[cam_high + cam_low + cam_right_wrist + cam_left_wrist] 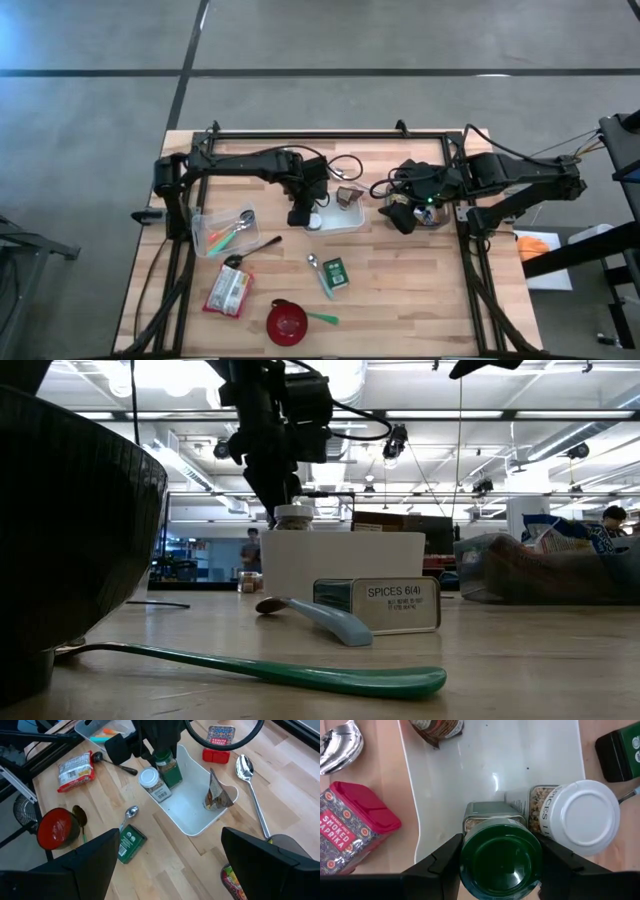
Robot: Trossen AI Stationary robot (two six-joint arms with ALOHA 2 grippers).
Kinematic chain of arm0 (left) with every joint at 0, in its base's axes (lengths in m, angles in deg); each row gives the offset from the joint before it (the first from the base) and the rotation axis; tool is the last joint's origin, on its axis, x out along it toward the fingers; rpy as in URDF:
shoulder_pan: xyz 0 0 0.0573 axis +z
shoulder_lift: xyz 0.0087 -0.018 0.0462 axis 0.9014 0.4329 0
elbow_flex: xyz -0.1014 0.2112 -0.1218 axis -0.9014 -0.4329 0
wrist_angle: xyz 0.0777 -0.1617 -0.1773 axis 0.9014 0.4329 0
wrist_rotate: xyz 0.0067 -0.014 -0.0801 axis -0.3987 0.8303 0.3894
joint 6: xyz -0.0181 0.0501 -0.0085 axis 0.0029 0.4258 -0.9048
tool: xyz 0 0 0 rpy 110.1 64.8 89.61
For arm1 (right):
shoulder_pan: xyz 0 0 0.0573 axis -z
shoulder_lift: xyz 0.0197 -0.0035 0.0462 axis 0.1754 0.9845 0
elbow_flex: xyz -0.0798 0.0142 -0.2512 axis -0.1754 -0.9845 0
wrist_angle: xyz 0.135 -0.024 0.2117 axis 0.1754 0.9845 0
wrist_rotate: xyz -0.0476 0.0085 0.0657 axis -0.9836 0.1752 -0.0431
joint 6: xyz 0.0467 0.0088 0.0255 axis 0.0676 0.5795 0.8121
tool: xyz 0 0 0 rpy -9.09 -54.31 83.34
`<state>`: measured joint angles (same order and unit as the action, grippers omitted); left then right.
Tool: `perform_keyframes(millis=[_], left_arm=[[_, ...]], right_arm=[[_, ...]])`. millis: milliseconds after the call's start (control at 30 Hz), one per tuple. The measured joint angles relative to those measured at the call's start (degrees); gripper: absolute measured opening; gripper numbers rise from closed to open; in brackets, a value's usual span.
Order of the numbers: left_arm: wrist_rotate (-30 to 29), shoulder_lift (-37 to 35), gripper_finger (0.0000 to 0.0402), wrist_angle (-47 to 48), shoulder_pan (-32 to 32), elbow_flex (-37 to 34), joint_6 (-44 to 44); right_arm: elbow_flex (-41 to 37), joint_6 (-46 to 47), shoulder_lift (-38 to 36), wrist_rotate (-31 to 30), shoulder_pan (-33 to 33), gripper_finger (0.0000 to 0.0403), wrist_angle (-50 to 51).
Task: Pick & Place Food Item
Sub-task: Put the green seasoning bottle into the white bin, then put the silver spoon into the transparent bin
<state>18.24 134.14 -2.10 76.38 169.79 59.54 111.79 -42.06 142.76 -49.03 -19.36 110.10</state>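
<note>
A white tray (196,815) stands mid-table. In it are a white-lidded spice jar (580,817), standing tilted beside the held jar, and a brown pouch (217,795), upright near the tray's other end. My left gripper (500,862) is over the tray's end, shut on a green-lidded spice jar (167,770). My right gripper (400,218) hangs open above the table, just right of the tray, with nothing between its fingers. My left gripper pinches the green-lidded jar just under its lid (500,852), one finger (445,862) on each side. The fingers come from above, pointing steeply down. The jar stands nearly upright inside the tray beside the white-lidded jar; whether its base touches the tray floor, I cannot tell.
A smoked paprika tin (350,825) and a big spoon (247,770) lie beyond the tray. Nearer are a green spice tin (131,842), a small spoon (130,812), a red bowl (57,827), a snack packet (75,767) and a clear box of utensils (225,230).
</note>
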Motion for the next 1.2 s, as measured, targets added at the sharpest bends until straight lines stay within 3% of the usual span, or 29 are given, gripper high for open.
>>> perform_keyframes(millis=[233,500,767,1033,1200], left_arm=[[0.0,0.0,0.0192,0.0,-0.2,0.0,0.0],[0.1,0.0,0.0299,-0.2,-0.3,0.0,-2.7],[0.1,0.0,0.0325,0.6,-0.3,0.5,-5.4],[0.2,-1.6,0.0325,1.5,-0.3,1.5,-9.6],[0.2,-3.9,0.0325,1.7,-0.3,0.9,-13.2]], right_arm=[[0.0,0.0,0.0,0.1,0.0,0.0344,0.0],[0.0,0.0,0.0,0.4,0.0,0.0344,0.1],[0.0,0.2,0.0,-0.5,0.3,0.0344,0.1],[0.0,-2.1,0.5,0.6,9.6,0.0344,2.7],[0.0,-10.8,3.7,6.1,17.5,0.0344,5.7]])
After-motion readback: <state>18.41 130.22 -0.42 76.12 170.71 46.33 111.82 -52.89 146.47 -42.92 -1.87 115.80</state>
